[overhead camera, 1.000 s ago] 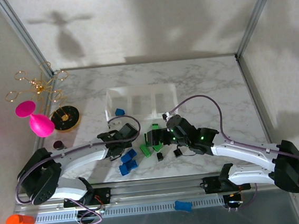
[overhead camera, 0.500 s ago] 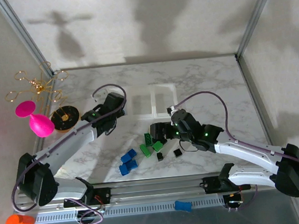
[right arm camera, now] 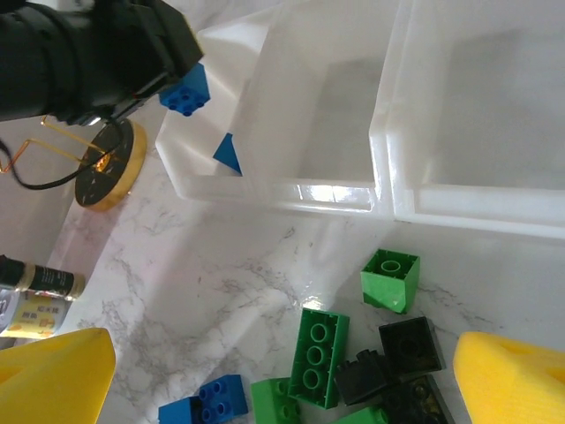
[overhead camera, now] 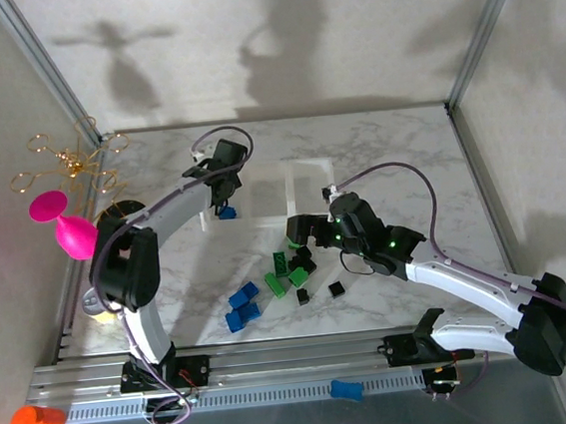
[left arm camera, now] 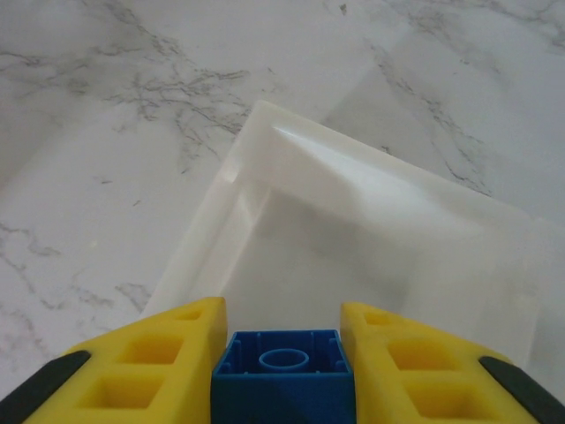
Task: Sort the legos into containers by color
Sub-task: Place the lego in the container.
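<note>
My left gripper (left arm camera: 282, 353) is shut on a blue lego (left arm camera: 282, 375), held over the left end of the containers (left arm camera: 380, 230). From above, the left gripper (overhead camera: 225, 188) is at the containers' (overhead camera: 299, 166) left compartment, where another blue lego (overhead camera: 227, 213) lies. My right gripper (overhead camera: 305, 232) (right arm camera: 282, 380) is open and holds nothing. It hangs over the loose pile of green legos (right arm camera: 320, 356) (overhead camera: 283, 264) and black legos (right arm camera: 410, 344) (overhead camera: 337, 288). More blue legos (overhead camera: 242, 306) (right arm camera: 205, 408) lie to the pile's left.
A black and gold dish (right arm camera: 106, 168) and a pink object (overhead camera: 69, 233) stand left of the containers, beside a gold wire ornament (overhead camera: 63, 163). An orange cylinder (overhead camera: 37, 420) and a rounded blue piece (overhead camera: 346, 390) lie on the front rail.
The left arm has swung from the blue pile up to the containers' left end, carrying a blue lego. The right gripper has drifted up and right over the pile.
</note>
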You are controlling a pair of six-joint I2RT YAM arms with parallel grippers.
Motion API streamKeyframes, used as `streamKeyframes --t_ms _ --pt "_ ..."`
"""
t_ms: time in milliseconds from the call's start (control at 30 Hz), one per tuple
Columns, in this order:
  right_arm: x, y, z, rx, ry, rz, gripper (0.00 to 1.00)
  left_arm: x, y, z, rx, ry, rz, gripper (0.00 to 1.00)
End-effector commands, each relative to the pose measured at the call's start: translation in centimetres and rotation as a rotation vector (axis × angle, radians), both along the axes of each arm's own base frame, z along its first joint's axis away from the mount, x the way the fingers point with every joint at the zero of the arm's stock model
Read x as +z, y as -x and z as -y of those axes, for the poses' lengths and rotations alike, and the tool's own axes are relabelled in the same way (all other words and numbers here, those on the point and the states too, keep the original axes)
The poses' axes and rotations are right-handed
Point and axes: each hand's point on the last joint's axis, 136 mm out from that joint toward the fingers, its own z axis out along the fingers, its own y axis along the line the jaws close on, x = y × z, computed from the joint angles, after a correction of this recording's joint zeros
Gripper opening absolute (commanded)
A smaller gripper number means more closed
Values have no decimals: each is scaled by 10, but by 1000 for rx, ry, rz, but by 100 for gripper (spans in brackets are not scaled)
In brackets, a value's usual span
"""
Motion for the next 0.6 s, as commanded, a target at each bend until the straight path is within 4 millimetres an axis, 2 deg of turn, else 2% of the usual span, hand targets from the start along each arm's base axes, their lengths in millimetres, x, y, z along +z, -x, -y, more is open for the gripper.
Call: streamKeyframes --t_ms 0,167,300,400,567 --pt "2 -5 9 -32 6 28 99 -6 -14 -1 -10 -24 -9 28" --pt "1 -10 12 -41 15 31 99 -31 -21 3 -19 -34 -48 30" --pt "1 -13 10 -34 23 39 99 -42 -19 3 -19 -35 -70 35" --pt "2 -16 10 -34 30 41 99 -44 -19 5 -30 -28 -74 43" --pt "4 -17 8 -19 21 45 99 -34 -16 6 -42 -19 -55 47"
